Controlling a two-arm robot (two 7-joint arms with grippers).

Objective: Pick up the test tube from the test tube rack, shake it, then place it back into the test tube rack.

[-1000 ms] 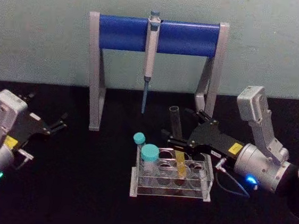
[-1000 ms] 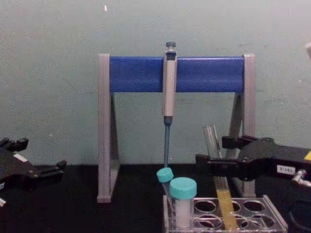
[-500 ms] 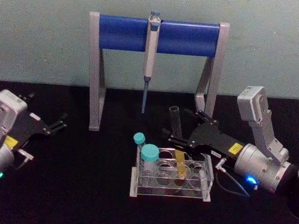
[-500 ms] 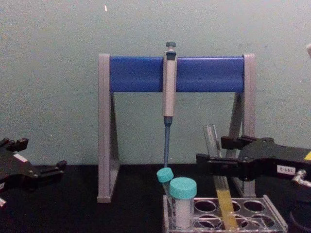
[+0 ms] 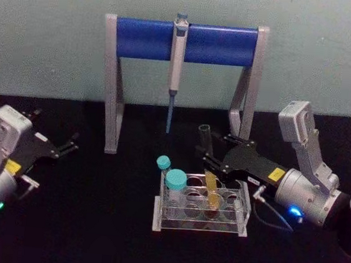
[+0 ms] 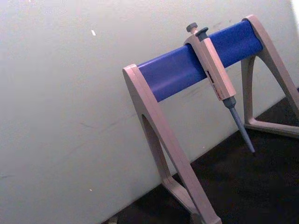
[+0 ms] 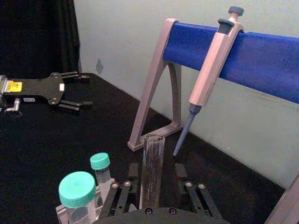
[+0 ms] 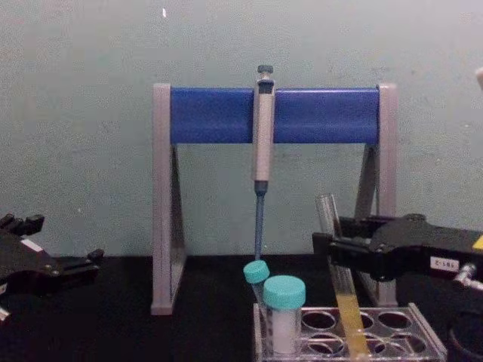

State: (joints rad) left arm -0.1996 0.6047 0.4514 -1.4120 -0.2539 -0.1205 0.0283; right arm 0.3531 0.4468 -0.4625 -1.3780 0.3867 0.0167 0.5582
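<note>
we are seeing the right gripper (image 5: 212,147) sitting level at the test tube (image 5: 205,137), with its black jaws standing a little apart and straddling the clear glass above the liquid. in the right wrist view the test tube (image 7: 152,163) is rising between the two fingers; one finger is looking almost against the glass and a thin dark gap is showing on the other side, so the jaws are not clamping it. the tube is standing in a hole of the test tube rack (image 5: 197,227), its yellow-orange liquid down inside the rack and its open mouth leaning toward the robot's left. the right arm is reaching in from the right side of the black table (image 5: 103,224), its forearm lying low and nearly horizontal just above the top of the rack.

we are seeing the left gripper (image 5: 72,144) resting well apart from the rack at the left side of the table, its jaws spread and holding nothing, pointing toward the pipette stand (image 5: 147,37).

two teal-capped tubes (image 5: 175,180) are standing at the rack's left end, and a pipette (image 5: 178,56) is hanging from the stand's blue bar behind the rack.
</note>
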